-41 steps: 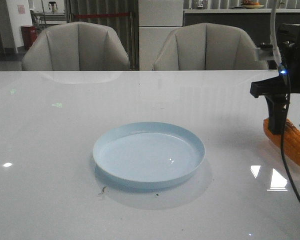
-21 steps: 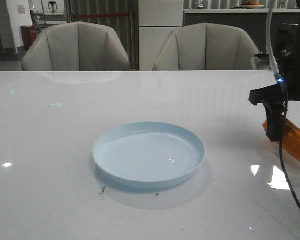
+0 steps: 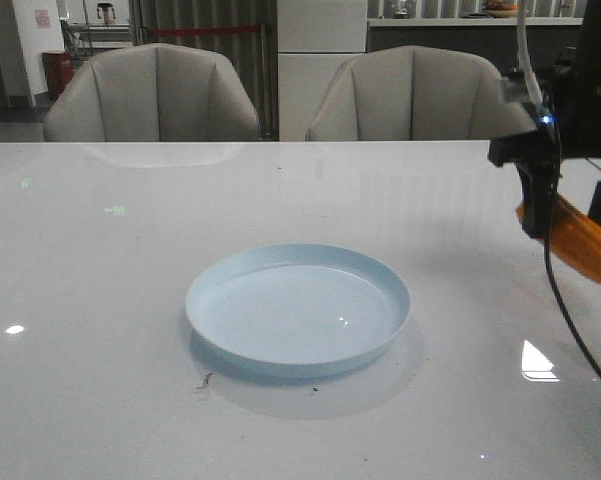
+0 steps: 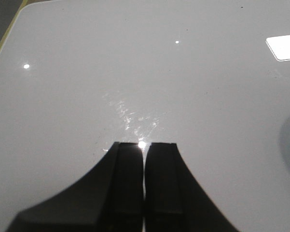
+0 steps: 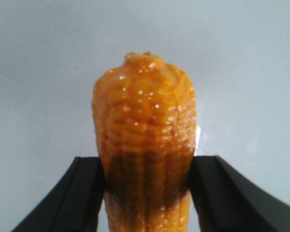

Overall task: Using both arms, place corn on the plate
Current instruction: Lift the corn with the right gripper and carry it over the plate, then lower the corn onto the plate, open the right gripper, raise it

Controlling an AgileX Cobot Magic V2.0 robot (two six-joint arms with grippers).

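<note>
1. The pale blue plate (image 3: 298,310) sits on the white table (image 3: 100,260), nearest the camera, with nothing in it.
2. Farther back on the right, the right gripper (image 5: 145,181) squeezes the orange corn (image 3: 583,243) between its fingers – up off the table.
3. The left gripper (image 4: 145,186) is slightly open, holding nothing – low over bare table.

Plate (image 3: 298,310) at centre of tabletop (image 3: 100,300); corn (image 3: 580,243) well right, off the tabletop between right gripper (image 3: 570,215) fingers (image 3: 540,205).
</note>
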